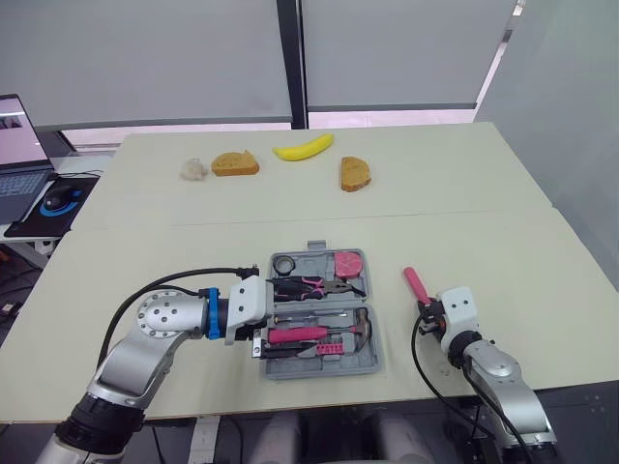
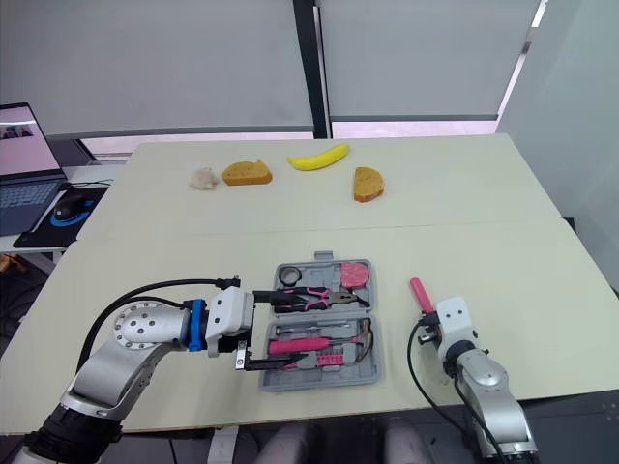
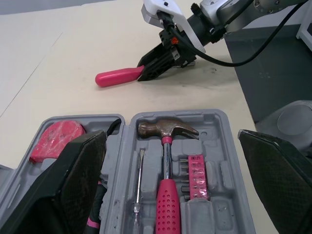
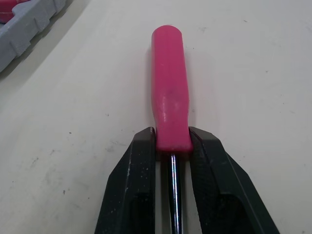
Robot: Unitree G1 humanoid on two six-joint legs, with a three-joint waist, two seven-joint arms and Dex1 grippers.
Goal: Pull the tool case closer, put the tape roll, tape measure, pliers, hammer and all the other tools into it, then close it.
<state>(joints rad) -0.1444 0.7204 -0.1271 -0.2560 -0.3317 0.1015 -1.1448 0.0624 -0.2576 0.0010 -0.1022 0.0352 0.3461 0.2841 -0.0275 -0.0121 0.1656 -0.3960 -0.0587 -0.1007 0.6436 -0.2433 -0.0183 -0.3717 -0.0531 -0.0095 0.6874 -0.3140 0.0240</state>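
Observation:
The grey tool case (image 1: 375, 360) lies open and flat near the table's front edge. It holds a black tape roll (image 1: 283, 263), a pink tape measure (image 1: 348, 262), pliers (image 1: 314, 286) and a pink-handled hammer (image 3: 165, 146). My left gripper (image 1: 280, 317) is open wide at the case's left side, with one finger (image 3: 63, 185) on either side of the hammer half. Right of the case, my right gripper (image 4: 171, 156) is shut on a pink-handled screwdriver (image 4: 169, 87) where handle meets shaft. The handle (image 1: 416, 284) points away from me, low at the table.
At the back of the table lie a banana (image 1: 304, 147), two bread slices (image 1: 235, 163) (image 1: 355, 174) and a pale lump (image 1: 194, 169). A laptop (image 1: 19, 155) and a mouse (image 1: 60, 200) sit on a side desk at the far left.

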